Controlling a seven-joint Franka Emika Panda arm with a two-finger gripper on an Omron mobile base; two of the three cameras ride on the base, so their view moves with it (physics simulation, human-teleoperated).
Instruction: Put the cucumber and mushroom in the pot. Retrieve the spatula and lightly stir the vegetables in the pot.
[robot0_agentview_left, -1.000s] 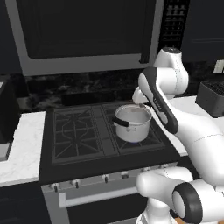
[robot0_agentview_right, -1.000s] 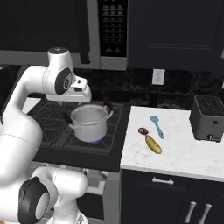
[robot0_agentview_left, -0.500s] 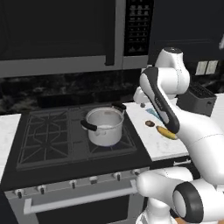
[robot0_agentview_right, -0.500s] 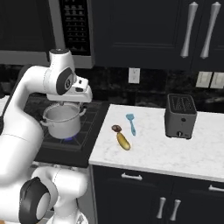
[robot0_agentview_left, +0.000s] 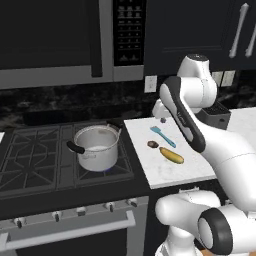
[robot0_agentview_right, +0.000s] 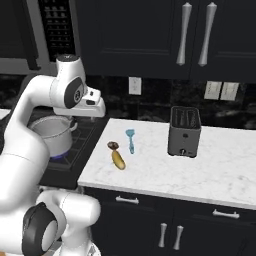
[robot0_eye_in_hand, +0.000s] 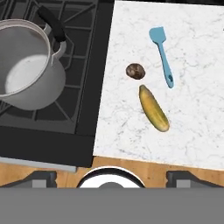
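Hand released, high over counter. Cucumber, mushroom, spatula near counter's left edge; pot on stove, left. Right base view adds toaster.

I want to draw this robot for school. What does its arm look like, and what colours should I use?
Use white for the arm: it is made of fat, rounded, glossy shells. Make the joints dark, with a black band along one link and a black ring round the big joint low down. Two small dark finger tips poke out at the hand. No cables or writing show.
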